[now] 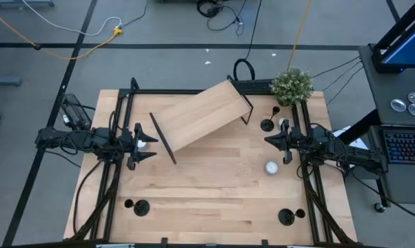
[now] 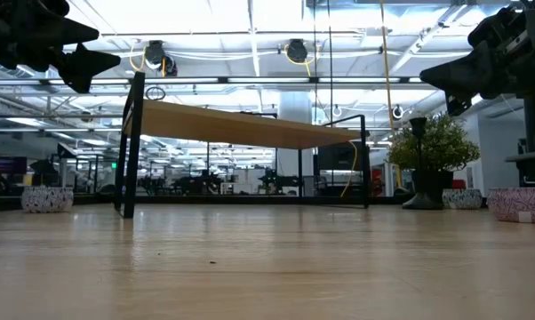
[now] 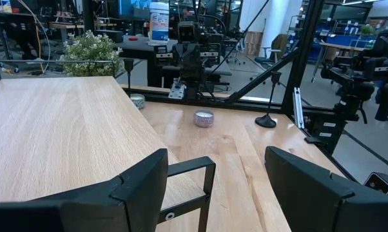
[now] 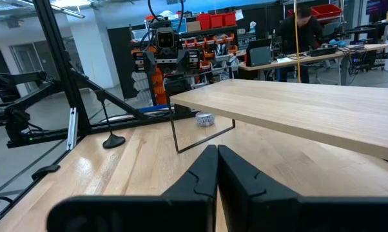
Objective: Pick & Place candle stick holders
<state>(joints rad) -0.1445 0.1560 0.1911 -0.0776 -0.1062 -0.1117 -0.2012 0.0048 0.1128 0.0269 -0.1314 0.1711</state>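
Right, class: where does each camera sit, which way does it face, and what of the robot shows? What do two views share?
High: overhead, straight down on the table; shows left gripper and right gripper.
Low: table height, level across under the shelf; both grippers up top.
Left wrist: on its arm, facing the right arm; own open fingers.
Right wrist: on its arm, facing the left arm; own shut fingers.
Shared: high and low both show the plant.

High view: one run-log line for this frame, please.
left gripper: open, beside shelf | right gripper: shut, empty | holders: on table, untouched
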